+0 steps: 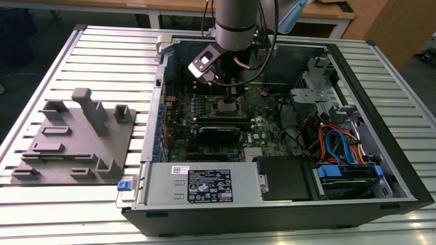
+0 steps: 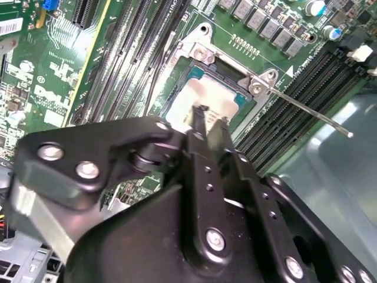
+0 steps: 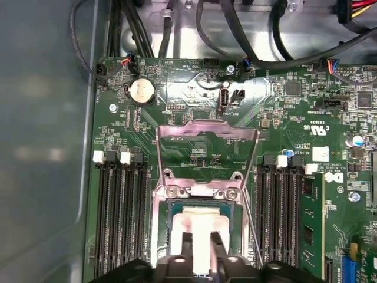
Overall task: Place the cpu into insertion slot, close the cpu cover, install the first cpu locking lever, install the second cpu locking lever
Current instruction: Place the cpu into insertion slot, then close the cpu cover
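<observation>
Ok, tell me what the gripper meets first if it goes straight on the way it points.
Most likely the cpu, its silver top lying in the insertion slot just beyond the gripper in the first wrist view. How far off is unclear.

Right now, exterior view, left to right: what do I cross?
In order: grey fixture → slot → blue cables.

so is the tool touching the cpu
Cannot tell. In both wrist views the tool overlaps the cpu from above, but neither angle shows contact or a gap.
</observation>
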`<state>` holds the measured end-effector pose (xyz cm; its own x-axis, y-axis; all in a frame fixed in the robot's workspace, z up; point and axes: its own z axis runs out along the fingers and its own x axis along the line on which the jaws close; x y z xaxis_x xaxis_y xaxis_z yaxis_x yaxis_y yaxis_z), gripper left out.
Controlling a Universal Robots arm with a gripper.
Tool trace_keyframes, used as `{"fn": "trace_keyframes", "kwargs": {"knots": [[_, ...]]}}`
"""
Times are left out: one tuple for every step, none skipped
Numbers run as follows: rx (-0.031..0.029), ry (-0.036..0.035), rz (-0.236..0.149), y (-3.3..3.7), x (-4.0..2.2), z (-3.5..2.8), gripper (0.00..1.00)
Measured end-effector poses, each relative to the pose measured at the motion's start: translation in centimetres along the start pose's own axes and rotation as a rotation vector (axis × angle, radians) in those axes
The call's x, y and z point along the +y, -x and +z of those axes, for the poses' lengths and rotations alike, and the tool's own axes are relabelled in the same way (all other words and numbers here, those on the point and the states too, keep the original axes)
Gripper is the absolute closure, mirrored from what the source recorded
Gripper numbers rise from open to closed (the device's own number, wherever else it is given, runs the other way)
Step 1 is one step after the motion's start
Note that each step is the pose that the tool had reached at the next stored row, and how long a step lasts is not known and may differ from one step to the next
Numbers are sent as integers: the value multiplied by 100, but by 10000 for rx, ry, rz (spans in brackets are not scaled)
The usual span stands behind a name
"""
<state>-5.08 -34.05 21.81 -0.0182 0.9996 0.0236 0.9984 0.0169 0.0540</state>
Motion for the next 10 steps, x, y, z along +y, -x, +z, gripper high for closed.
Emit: {"fn": "trace_keyframes", "kwargs": {"knots": [[1,-5,0,0,1,-8,82],[0,-10,0,0,1,-12,82],[2,-12,0,-1,1,-14,88],[3,-12,0,-1,1,-14,88],[3,-13,0,-1,1,-14,90],[2,-13,0,-1,1,-14,90],[1,-14,1,0,1,-15,90],[1,-15,0,0,1,-15,90],[0,-17,1,0,1,-15,90],[0,-19,1,0,1,-15,90]]}}
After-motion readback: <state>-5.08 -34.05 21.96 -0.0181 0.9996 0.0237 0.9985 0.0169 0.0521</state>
